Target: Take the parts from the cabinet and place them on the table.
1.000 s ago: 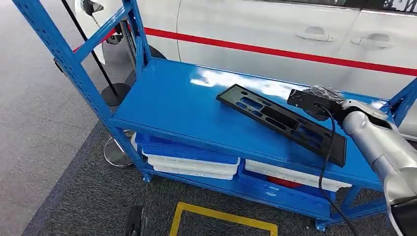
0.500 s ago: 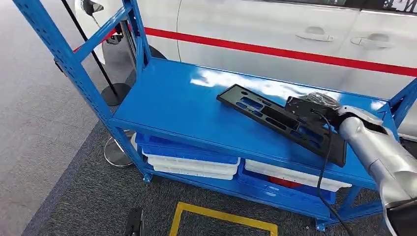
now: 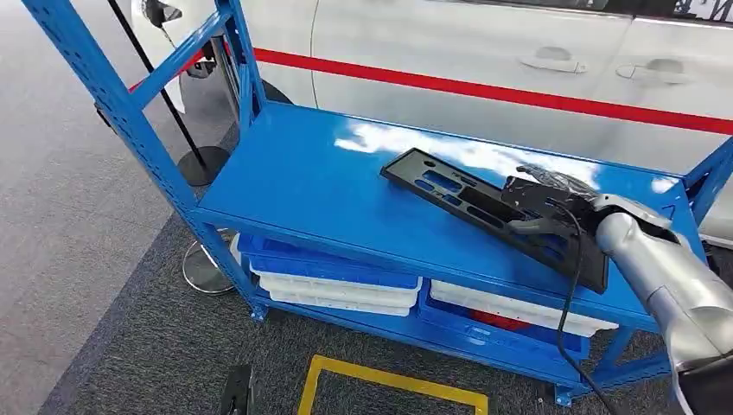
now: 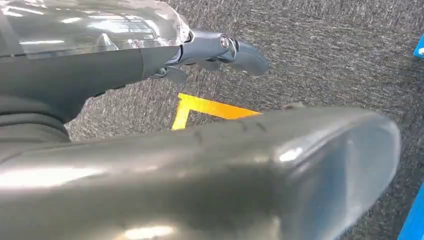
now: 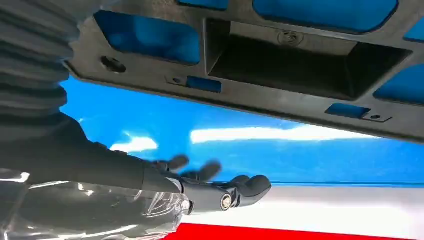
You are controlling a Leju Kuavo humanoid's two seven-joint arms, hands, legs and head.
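In the head view, a long black plastic panel with cut-outs lay flat across the top shelf of the blue cabinet, and the right hand sat over its far-right part, not touching it. White trays were stacked on the lower shelf, and a white car stood behind. The left wrist view showed the left hand holding nothing above grey carpet with a yellow floor marking. In the right wrist view, the right hand's fingers were spread apart and empty beside the panel.
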